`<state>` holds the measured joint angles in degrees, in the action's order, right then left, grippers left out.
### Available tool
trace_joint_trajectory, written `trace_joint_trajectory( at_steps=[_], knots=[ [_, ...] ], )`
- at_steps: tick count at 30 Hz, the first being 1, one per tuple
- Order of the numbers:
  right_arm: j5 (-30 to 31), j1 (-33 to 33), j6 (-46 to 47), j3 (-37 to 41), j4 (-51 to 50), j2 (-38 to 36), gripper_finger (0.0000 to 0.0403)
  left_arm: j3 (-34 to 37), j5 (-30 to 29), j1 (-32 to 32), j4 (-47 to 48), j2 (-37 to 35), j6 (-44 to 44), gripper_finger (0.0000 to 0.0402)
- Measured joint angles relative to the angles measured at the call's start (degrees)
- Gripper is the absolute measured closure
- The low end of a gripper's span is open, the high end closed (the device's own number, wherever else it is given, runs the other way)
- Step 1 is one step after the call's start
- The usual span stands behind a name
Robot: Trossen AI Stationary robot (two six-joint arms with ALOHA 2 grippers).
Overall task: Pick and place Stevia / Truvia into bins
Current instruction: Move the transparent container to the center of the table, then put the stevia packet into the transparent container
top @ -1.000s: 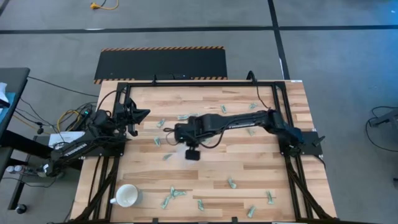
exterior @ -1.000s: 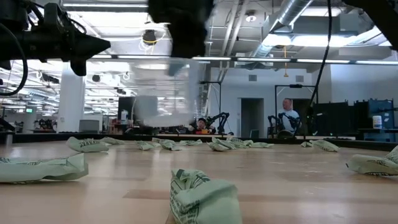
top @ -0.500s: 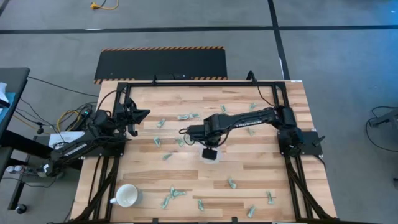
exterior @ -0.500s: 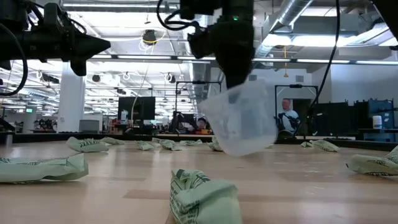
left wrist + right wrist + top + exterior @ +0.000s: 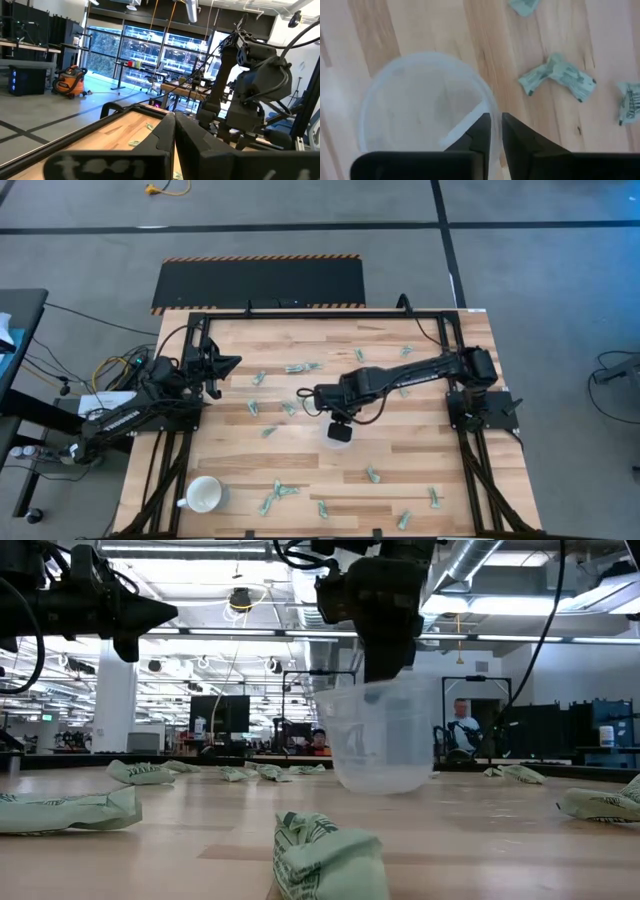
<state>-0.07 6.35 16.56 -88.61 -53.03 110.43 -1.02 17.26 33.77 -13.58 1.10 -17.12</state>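
At the middle of the bench point(image 5: 400, 480), my right gripper point(image 5: 493, 131) stands over the clear plastic cup point(image 5: 380, 735), its two fingers point(image 5: 517, 137) straddling the cup's rim, one inside and one outside, with only a narrow gap between them. The cup sits upright on the wood. Pale green Stevia sachets point(image 5: 278, 492) lie scattered across the bench (several near the front edge, others toward the back edge). My left gripper point(image 5: 228, 364) waits closed and empty at the bench's left edge. A white mug point(image 5: 203, 495) stands at the front left corner.
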Motion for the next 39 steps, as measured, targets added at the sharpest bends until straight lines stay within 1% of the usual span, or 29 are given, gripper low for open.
trace_joint_trajectory(
  at_steps=[6, 16, 19, 22, 24, 26, 29, 31, 33, 36, 39],
  knots=[
    [-0.1, 0.0, -0.3, 0.0, 0.1, 0.3, 0.0348, 0.0, 0.0, 0.0, 0.0, 0.0, 0.0, 0.0402],
    [-0.6, 0.0, -0.5, -0.2, -0.6, -1.7, 0.0346, 0.0, -0.1, 0.0, 0.0, 0.0, 0.0, 0.0401],
    [-0.4, 0.0, -0.5, -1.0, -3.1, -2.8, 0.0346, 0.0, -0.2, 0.0, 0.0, 0.0, 0.0, 0.0401],
    [2.7, -0.5, 0.2, -1.2, -8.6, -4.6, 0.0347, 0.0, -0.3, 0.0, 0.0, 0.0, 0.0, 0.0401],
    [6.6, -1.1, 2.1, -1.2, -11.6, -6.1, 0.0347, 0.0, -0.6, 0.0, 0.1, 0.0, 0.0, 0.0401],
    [11.2, -1.9, 4.6, -1.2, -16.7, -7.8, 0.0347, 0.0, -0.8, 0.0, 0.1, 0.1, 0.0, 0.0402],
    [16.7, -2.9, 7.8, -0.5, -20.7, -11.2, 0.0347, 0.0, -0.8, 0.0, 0.2, 0.0, 0.1, 0.0401],
    [18.2, -3.6, 9.7, 1.6, -20.2, -14.5, 0.0347, 0.0, -0.9, 0.0, 0.2, 0.0, 0.1, 0.0401],
    [18.2, -4.6, 11.3, 5.1, -18.8, -18.4, 0.0347, 0.0, -1.0, 0.0, 0.2, 0.0, 0.1, 0.0402],
    [17.7, -6.3, 14.9, 13.1, -14.6, -24.9, 0.0347, 0.0, -1.0, 0.0, 0.2, 0.0, 0.1, 0.0401],
    [14.4, -8.5, 19.3, 22.6, -10.1, -31.4, 0.0347, 0.0, -1.0, 0.0, 0.2, 0.0, 0.2, 0.0402]
  ],
)
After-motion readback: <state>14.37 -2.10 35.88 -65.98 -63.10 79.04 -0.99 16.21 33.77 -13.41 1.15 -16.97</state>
